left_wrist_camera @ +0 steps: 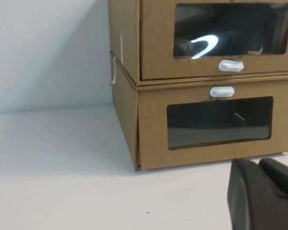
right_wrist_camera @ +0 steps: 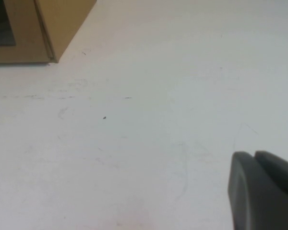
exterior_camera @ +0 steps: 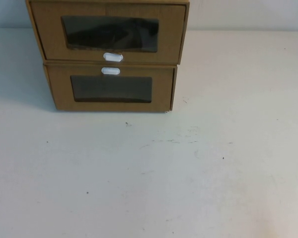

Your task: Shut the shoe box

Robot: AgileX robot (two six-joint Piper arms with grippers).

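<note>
Left pincer (left_wrist_camera: 266, 194) is hovering low near the stack, right pincer (right_wrist_camera: 264, 189) over bare worktop (exterior_camera: 149, 188); both pressed together. Shoe box (exterior_camera: 108, 32) is sitting atop the lower box (exterior_camera: 111, 88), drawer protruding slightly. Push flat on its front, near the tab (exterior_camera: 112, 57).

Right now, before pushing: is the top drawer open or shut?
Looks shut: the shoe box front sits flush with its sleeve. Left gripper faces it; right gripper hangs over the table.

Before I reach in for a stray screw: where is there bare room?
The table in front of the stacked boxes, the shoe box on the lower box, and to their right is bare. Left gripper faces the boxes; right gripper hovers over bare table.
</note>
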